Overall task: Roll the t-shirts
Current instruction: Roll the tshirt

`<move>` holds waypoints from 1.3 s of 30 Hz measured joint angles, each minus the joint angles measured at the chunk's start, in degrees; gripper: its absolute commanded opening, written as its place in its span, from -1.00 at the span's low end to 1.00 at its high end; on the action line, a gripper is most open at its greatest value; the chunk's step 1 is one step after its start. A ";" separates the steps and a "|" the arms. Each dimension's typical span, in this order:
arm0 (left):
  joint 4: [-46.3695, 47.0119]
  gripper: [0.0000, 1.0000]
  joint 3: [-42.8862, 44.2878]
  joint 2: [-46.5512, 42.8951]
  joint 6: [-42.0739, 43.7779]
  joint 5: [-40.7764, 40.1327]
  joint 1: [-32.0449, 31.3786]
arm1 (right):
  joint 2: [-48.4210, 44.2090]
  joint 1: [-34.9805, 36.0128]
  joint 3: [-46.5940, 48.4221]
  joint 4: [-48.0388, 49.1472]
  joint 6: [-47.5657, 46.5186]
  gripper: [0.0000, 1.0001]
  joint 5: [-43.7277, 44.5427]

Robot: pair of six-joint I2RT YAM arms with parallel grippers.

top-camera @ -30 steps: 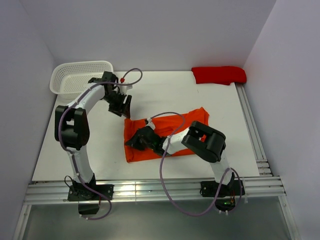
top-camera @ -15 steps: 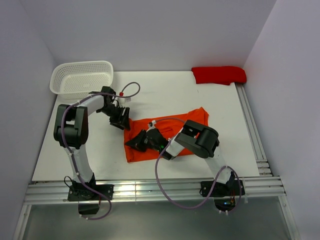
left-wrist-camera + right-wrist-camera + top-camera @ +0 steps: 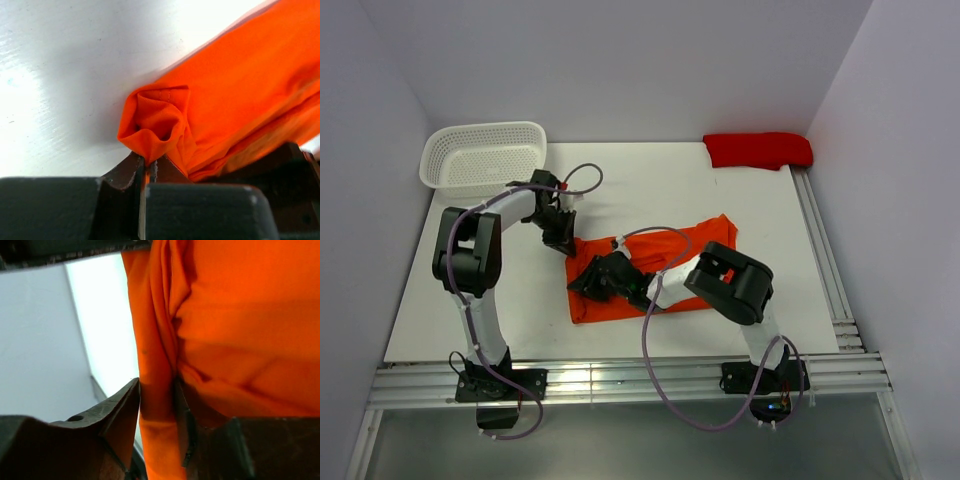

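The orange t-shirt [image 3: 692,246] lies on the white table [image 3: 650,190], near the middle and toward my bases, folded into a long band. Its long axis runs roughly left to right and slants, so the right end points toward the far right while the left end sits nearer me.

My left gripper [image 3: 563,243] is at the far-left corner of that band. In the left wrist view its fingers [image 3: 120,180] are pressed together on a small crumpled fold of the orange cloth [image 3: 240,90], which bunches just ahead of the tips and stretches away to the right over the glossy tabletop.

My right gripper [image 3: 586,285] lies low on the left end of the same shirt, just nearer me than the left one. In the right wrist view its two fingers [image 3: 122,412] stand apart with a ridge of orange cloth [image 3: 240,315] filling the gap. I cannot tell whether they clamp it or only straddle it.

The red t-shirt [image 3: 758,150] lies well apart, bundled in the far right corner against the back wall, its long axis left to right. A white mesh basket [image 3: 480,132] stands in the far left corner, beyond my left arm.
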 measured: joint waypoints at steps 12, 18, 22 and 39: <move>-3.56 -0.99 3.04 0.35 -0.79 -8.44 -4.33 | -6.21 7.10 2.32 -19.04 -1.62 -0.36 11.34; -6.43 -0.99 5.14 1.55 -0.81 -10.56 -5.62 | -7.93 8.72 0.09 -20.20 0.20 -0.46 13.44; -8.33 -0.99 6.40 2.29 -0.33 -11.43 -6.32 | -8.61 9.66 -0.96 -20.02 1.14 -0.46 14.67; -10.67 -0.99 9.62 4.17 0.55 -15.65 -7.63 | -8.13 13.99 -1.29 -17.29 1.68 -0.19 9.31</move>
